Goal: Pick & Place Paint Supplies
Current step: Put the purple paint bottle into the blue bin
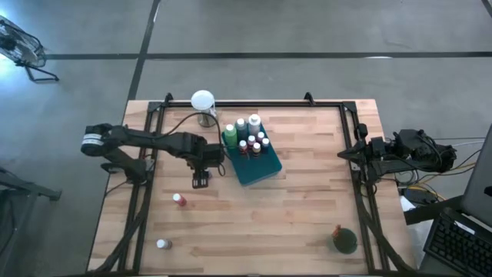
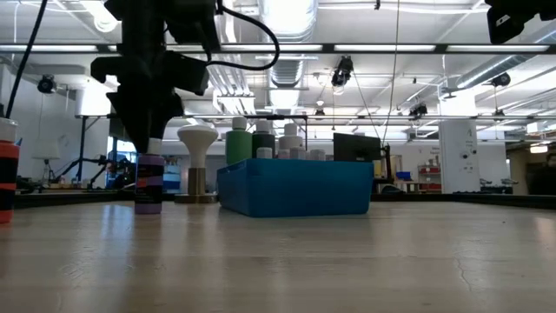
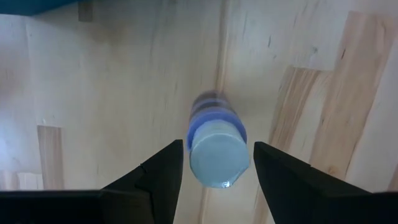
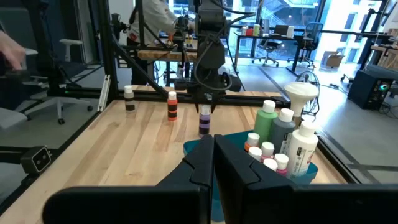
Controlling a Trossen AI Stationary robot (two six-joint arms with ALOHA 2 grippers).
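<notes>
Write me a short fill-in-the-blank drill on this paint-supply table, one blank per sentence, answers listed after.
1. The left end effector straddles the white cap of an upright ____ bottle.
2. That bottle stands on the wooden ____, outside the tray.
3. The tray holding the other bottles is ____ in colour.
4. The right end effector, waiting at the table's right edge, has its fingers ____.

Missing words: purple; table; teal; shut

Bright ceiling lights, low view backlit, bottle cap (image 3: pixel 217 155) blurred.
</notes>
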